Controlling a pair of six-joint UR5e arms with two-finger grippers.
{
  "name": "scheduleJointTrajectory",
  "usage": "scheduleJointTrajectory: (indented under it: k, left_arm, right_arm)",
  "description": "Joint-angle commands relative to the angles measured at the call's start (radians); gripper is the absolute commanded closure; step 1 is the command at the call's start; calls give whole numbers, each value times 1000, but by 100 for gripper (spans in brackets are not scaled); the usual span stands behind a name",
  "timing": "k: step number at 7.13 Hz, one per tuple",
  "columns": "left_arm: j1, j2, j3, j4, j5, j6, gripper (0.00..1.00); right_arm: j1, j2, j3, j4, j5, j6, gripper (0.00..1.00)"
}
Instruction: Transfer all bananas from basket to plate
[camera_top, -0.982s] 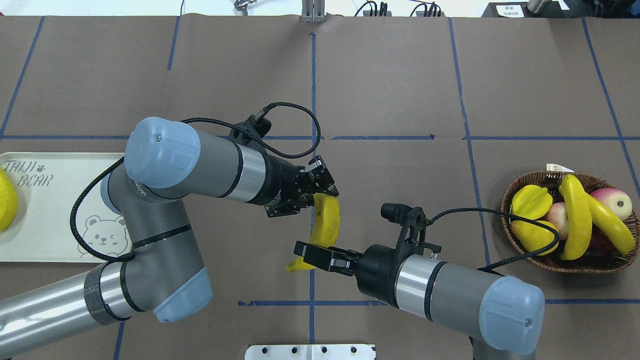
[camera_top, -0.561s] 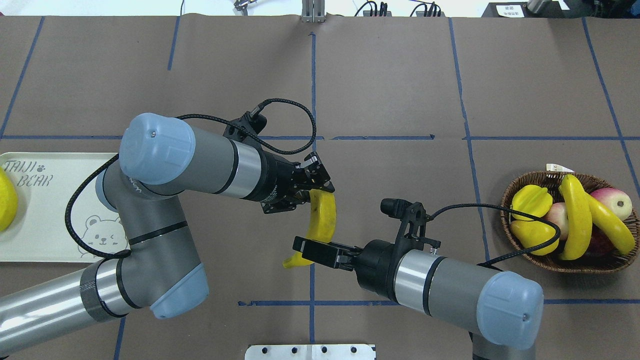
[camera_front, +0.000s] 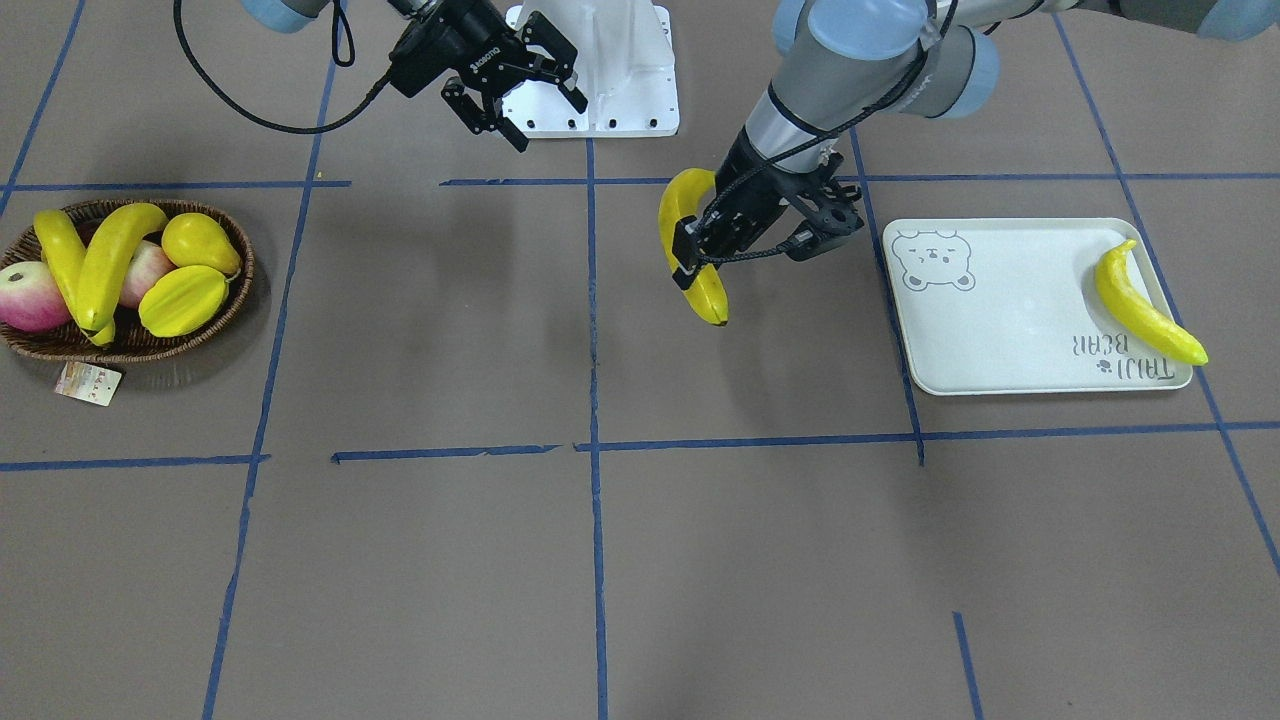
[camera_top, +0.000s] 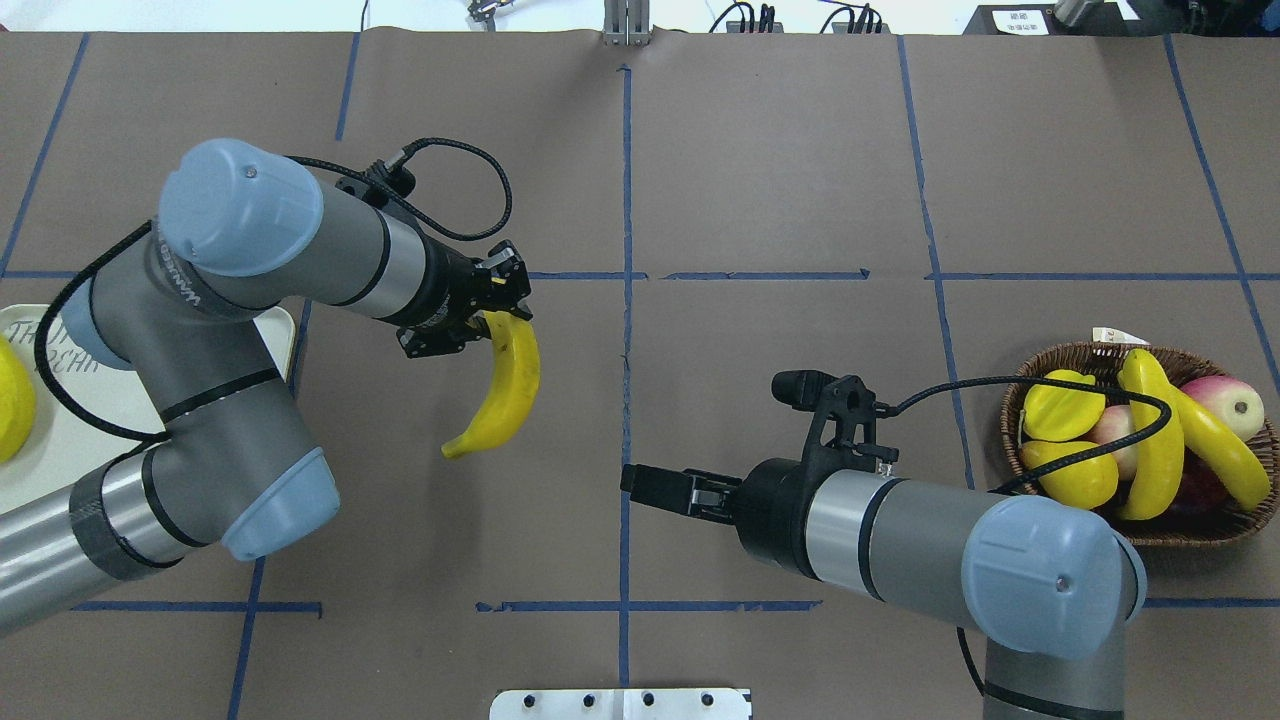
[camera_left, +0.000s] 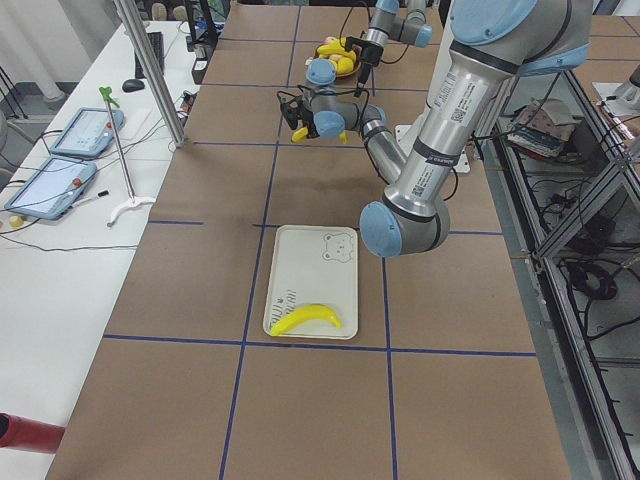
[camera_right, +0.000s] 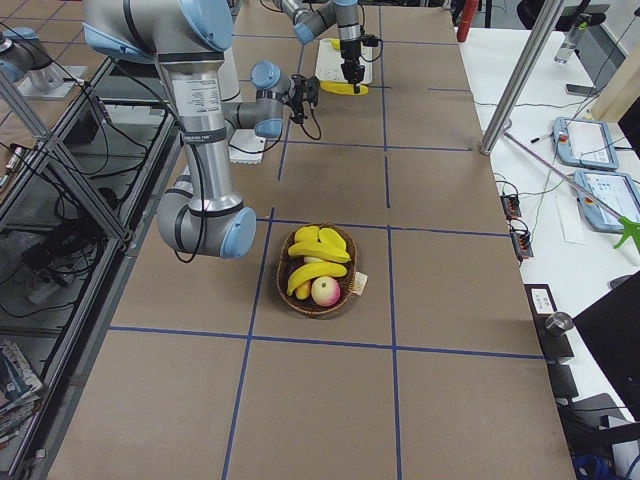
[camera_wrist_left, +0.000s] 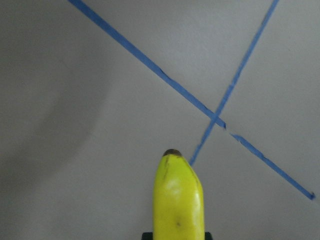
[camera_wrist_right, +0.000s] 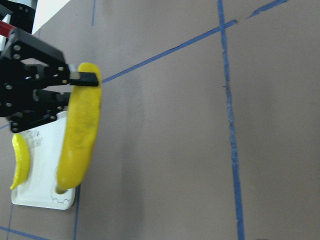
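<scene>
My left gripper (camera_top: 497, 318) is shut on the top end of a yellow banana (camera_top: 505, 385), which hangs above the table left of centre. The front view shows this banana (camera_front: 690, 250) in the left gripper (camera_front: 697, 258), short of the plate (camera_front: 1000, 330). One banana (camera_front: 1145, 305) lies on the plate's far side. Two bananas (camera_top: 1155, 430) (camera_top: 1222, 452) rest in the wicker basket (camera_top: 1190, 532) at the right. My right gripper (camera_front: 548, 118) is open and holds nothing, near mid-table (camera_top: 640, 478). The right wrist view looks at the held banana (camera_wrist_right: 80, 135).
The basket (camera_front: 150, 350) also holds a yellow pear (camera_front: 200, 240), a starfruit (camera_front: 180, 300) and pink apples (camera_front: 30, 295). In the overhead view my left arm covers most of the plate (camera_top: 40, 450). Blue tape lines cross the brown table.
The right gripper has let go of the banana's lower end and drawn back to the right. The left arm has carried the banana left, toward the plate.
</scene>
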Motion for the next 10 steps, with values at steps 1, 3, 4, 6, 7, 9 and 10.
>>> scheduleJointTrajectory:
  k: [1,3,4,6,7,9,10]
  left_arm:
    - [-59,62,-121,284,3,155,100]
    - [-106,159,-162,378,-2,178,100]
    - [-122,233,-185,376,0,306,100]
    - [-203,336,-185,361,-23,533,100]
    - [-228,367,-180,358,-31,549,100]
    - [-321,425,-169,343,-32,517,100]
    - [-341,489,-154,244,-32,472,100]
  right_arm:
    - [101,1,45,-206,140,-6,0]
    - [271,1,51,-409,336,-129,0]
    - [313,-2,59,-497,381,-241,0]
    - [416,-2,65,-663,476,-453,0]
    - [463,-6,67,-711,513,-543,0]
    - [514,-95,99,-728,527,-679,0]
    - [538,-132,112,-728,527,-728,0]
